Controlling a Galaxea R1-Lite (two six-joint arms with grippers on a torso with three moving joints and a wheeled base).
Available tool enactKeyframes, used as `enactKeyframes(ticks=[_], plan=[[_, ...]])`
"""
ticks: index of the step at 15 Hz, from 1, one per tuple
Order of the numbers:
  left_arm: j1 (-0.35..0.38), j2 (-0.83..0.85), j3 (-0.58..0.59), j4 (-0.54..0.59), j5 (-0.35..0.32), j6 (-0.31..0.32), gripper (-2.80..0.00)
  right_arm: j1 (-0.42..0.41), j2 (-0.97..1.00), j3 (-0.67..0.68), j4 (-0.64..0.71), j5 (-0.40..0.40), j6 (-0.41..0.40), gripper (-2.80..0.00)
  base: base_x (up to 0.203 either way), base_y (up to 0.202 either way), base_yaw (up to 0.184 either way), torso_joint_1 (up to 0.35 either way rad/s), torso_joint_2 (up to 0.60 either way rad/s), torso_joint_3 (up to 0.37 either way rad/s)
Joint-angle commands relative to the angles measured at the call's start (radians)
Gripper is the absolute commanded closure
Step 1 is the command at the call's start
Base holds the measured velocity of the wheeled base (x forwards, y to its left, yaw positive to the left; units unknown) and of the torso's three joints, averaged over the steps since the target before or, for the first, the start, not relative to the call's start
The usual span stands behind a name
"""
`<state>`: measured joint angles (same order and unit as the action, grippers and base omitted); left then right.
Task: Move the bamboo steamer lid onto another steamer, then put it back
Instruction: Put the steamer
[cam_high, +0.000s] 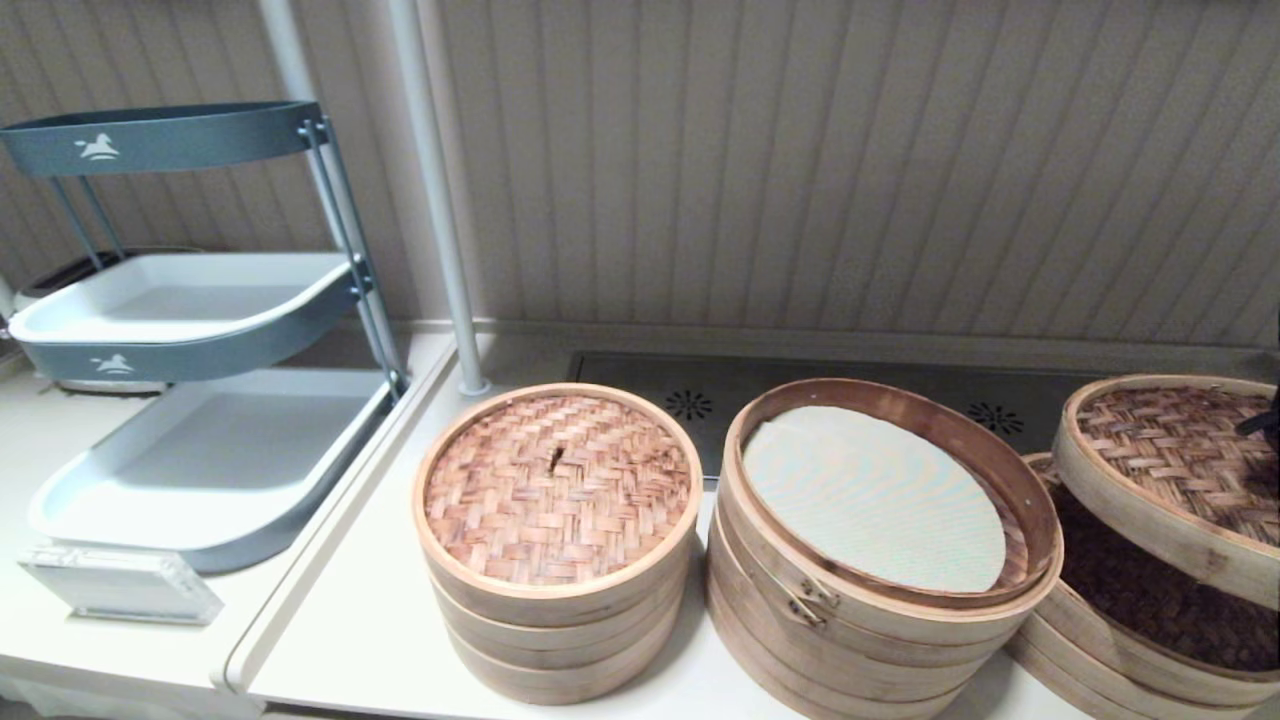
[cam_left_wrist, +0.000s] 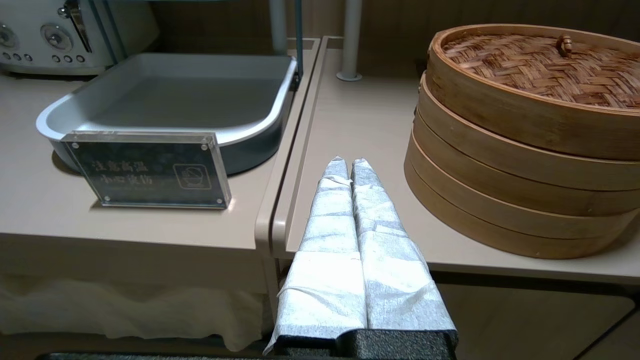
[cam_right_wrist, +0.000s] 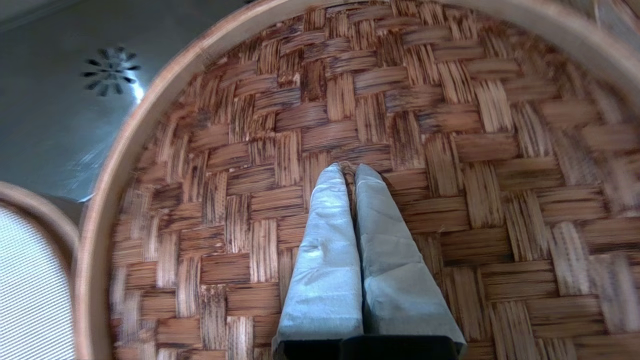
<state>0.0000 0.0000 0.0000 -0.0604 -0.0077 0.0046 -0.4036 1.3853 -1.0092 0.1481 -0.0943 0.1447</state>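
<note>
The bamboo steamer lid (cam_high: 1170, 470) hangs tilted at the far right, its pale rim above the other steamer (cam_high: 1140, 600), a low stack with a darker brown woven top. The right wrist view looks down on the lid's reddish woven top (cam_right_wrist: 350, 100). My right gripper (cam_right_wrist: 348, 170) is shut on the lid's small centre loop. The wide stack with the metal clasp (cam_high: 812, 598) stands uncovered in the middle, showing a white liner (cam_high: 870, 495). My left gripper (cam_left_wrist: 345, 162) is shut and empty, parked at the table's front edge, out of the head view.
A narrower three-tier stack (cam_high: 557, 540) with its own woven lid stands left of the middle one. A grey tiered rack with trays (cam_high: 200, 440), an acrylic sign (cam_high: 120, 585) and a white pole (cam_high: 440, 200) are on the left. A drain panel (cam_high: 700, 400) runs along the wall.
</note>
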Motion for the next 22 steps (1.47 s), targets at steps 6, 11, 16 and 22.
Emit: enactKeyframes(ticks=[6, 11, 16, 22], plan=[[0.0, -0.002, 0.025, -0.001, 0.0, 0.0, 0.0, -0.031, 0.106, 0.079, -0.106, 0.018, -0.004, 0.0, 0.0, 0.0, 0.0, 0.0, 0.0, 0.0], [0.0, -0.002, 0.025, -0.001, 0.0, 0.0, 0.0, -0.03, 0.188, 0.111, -0.216, 0.018, -0.004, 0.0, 0.0, 0.0, 0.0, 0.0, 0.0, 0.0], [0.0, -0.002, 0.025, -0.001, 0.0, 0.0, 0.0, -0.029, 0.205, 0.132, -0.239, 0.019, -0.008, 0.0, 0.0, 0.0, 0.0, 0.0, 0.0, 0.0], [0.001, -0.002, 0.025, -0.001, 0.0, 0.0, 0.0, -0.022, 0.234, 0.16, -0.298, 0.024, -0.013, 0.0, 0.0, 0.0, 0.0, 0.0, 0.0, 0.0]])
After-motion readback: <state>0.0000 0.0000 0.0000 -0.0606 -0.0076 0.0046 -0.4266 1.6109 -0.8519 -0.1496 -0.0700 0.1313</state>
